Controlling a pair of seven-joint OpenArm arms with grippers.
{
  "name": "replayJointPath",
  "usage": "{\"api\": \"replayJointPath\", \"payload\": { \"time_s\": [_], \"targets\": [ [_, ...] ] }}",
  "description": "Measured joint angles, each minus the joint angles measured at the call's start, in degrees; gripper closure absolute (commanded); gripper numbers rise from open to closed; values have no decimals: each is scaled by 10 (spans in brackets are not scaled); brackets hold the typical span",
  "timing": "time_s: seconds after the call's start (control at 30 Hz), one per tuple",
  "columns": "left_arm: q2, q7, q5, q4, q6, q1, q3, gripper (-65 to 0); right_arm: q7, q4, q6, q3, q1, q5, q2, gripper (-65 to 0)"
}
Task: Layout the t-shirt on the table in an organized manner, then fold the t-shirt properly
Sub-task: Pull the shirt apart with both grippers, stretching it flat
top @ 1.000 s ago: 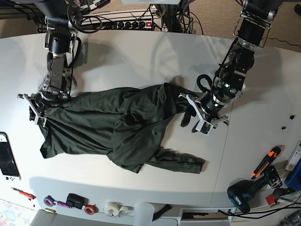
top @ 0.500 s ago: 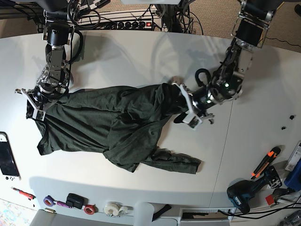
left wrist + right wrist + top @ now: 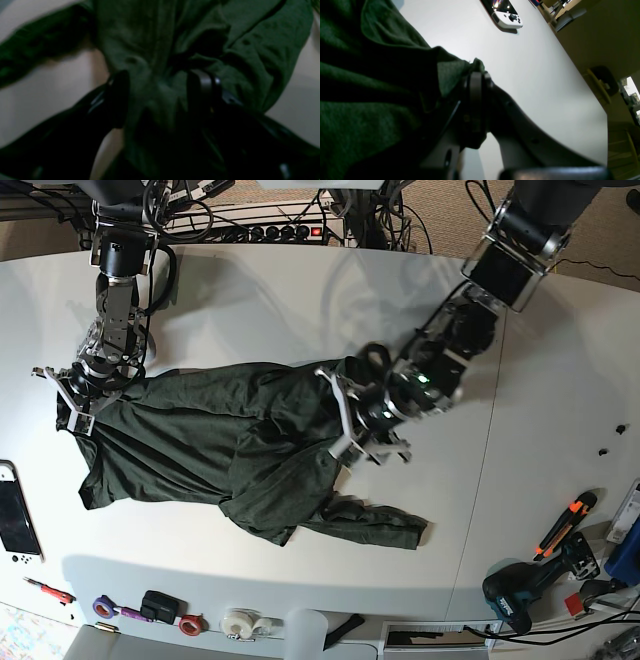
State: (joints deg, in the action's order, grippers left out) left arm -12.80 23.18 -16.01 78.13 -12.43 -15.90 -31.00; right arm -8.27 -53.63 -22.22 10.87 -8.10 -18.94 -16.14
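The dark green t-shirt (image 3: 220,450) lies crumpled across the middle left of the white table (image 3: 300,310), with one sleeve trailing toward the front. My left gripper (image 3: 345,420) is over the shirt's right end. In the left wrist view its fingers (image 3: 202,85) stand on both sides of a gathered bunch of the shirt (image 3: 160,37). My right gripper (image 3: 78,395) holds the shirt's far left corner. In the right wrist view its finger (image 3: 475,100) pinches the fabric edge (image 3: 370,100).
A game console (image 3: 15,515) lies at the table's left edge and also shows in the right wrist view (image 3: 505,15). Tape rolls (image 3: 240,622) sit along the front edge. A drill (image 3: 520,590) and an orange cutter (image 3: 565,525) are at the front right.
My left gripper has moved left over the shirt's right end. My right gripper shifted slightly left, then held still.
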Motion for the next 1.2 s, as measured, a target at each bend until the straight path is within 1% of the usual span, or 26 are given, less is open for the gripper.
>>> {"api": "replayJointPath", "payload": {
  "time_s": [0.03, 0.1, 0.13, 0.17, 0.23, 0.3, 0.37, 0.5, 0.53, 0.6, 0.67, 0.73, 0.9, 1.03, 1.13, 1.2],
  "targets": [
    [8, 2, 11, -14, 3, 0, -3, -363, 0, 0, 2, 0, 0, 0, 0, 0],
    [27, 0, 39, -45, 28, 0, -3, -363, 1, 0, 2, 0, 0, 0, 0, 0],
    [32, -14, 40, -60, 34, -5, -3, -362, 1, 0, 2, 0, 0, 0, 0, 0],
    [36, -17, 40, -76, 34, -13, -3, -357, 1, 0, 2, 0, 0, 0, 0, 0],
    [41, -17, 38, -102, 52, -33, -3, -322, 2, 0, 2, 0, 0, 0, 0, 0],
    [37, -13, 40, -105, 66, -40, -2, -276, 2, 0, 2, 0, 0, 0, 0, 0],
    [34, -14, 40, -105, 63, -42, -1, -261, 2, 0, 2, 0, 0, 0, 0, 0],
    [34, -4, 40, -104, 60, -48, -1, -261, 2, 0, 3, 0, 0, 0, 0, 0],
    [34, -5, 34, -104, 48, -48, -1, -261, 2, 0, 3, 0, 0, 0, 0, 0],
    [32, 0, 14, -104, 35, -48, -1, -261, 2, 0, 3, 0, 0, 0, 0, 0],
    [32, 9, -9, -101, 36, -48, -1, -261, 2, 0, 3, 0, 0, 0, 0, 0],
    [31, 13, -16, -95, 36, -47, 0, -261, 2, 0, 3, 0, 0, 0, 0, 0],
    [33, 15, -32, -91, 35, -47, 40, -261, 2, 0, 3, 0, 0, 0, 0, 0],
    [31, 40, -32, -91, 40, -47, 86, -261, 2, 0, 3, 0, 0, 0, 0, 0],
    [29, 43, -31, -91, 38, -47, 95, -261, 2, 0, 3, 0, 0, 0, 0, 0],
    [29, 43, -33, -91, 27, -44, 95, -261, 2, 0, 3, 0, 0, 0, 0, 0]
  ]
}}
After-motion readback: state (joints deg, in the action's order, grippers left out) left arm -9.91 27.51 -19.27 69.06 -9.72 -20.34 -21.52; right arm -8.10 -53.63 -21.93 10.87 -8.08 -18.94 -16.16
